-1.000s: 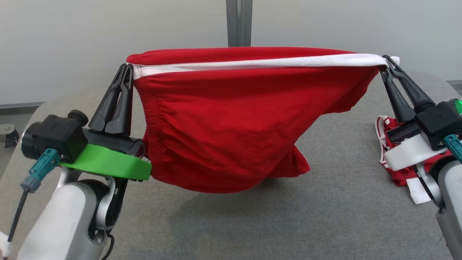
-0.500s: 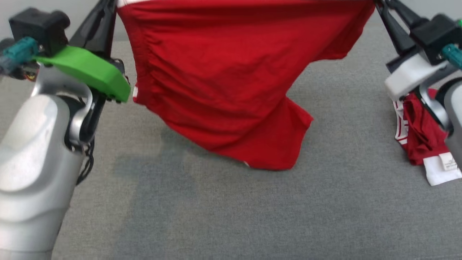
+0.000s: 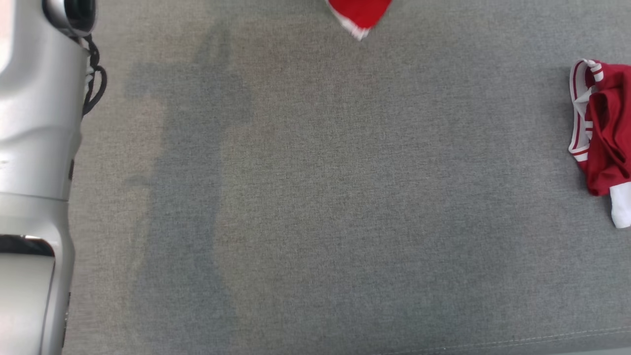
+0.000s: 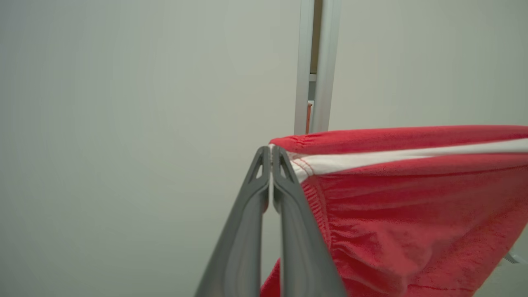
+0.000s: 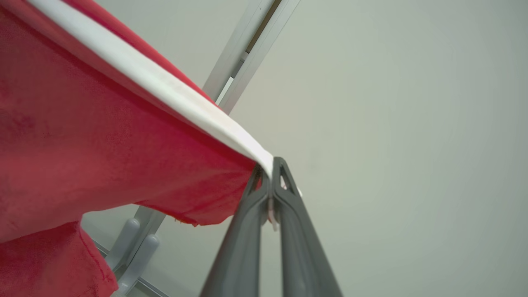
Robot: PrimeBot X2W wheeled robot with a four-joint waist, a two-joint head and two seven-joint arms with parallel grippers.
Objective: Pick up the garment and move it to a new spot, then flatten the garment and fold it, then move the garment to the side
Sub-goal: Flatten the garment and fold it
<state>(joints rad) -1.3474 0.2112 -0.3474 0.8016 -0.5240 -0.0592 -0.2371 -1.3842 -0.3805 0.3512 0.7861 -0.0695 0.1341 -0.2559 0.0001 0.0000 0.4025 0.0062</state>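
The garment point(image 4: 404, 198) is red cloth with a white stripe, held up in the air and stretched between both grippers. My left gripper point(image 4: 271, 150) is shut on its elastic corner in the left wrist view. In the right wrist view my right gripper point(image 5: 272, 163) is shut on the white-striped edge of the garment point(image 5: 103, 136), which hangs down to the left. In the head view only the garment's lowest tip point(image 3: 359, 14) hangs in at the top edge, above the grey table point(image 3: 315, 197).
A second red and white garment point(image 3: 604, 133) lies crumpled at the table's right edge. My pale left arm point(image 3: 37, 172) runs down the left side of the head view. A pale wall with a metal post point(image 4: 315, 66) stands behind.
The head camera has tilted down, so the grippers and most of the garment have left its view. Both grippers stay shut on the garment.
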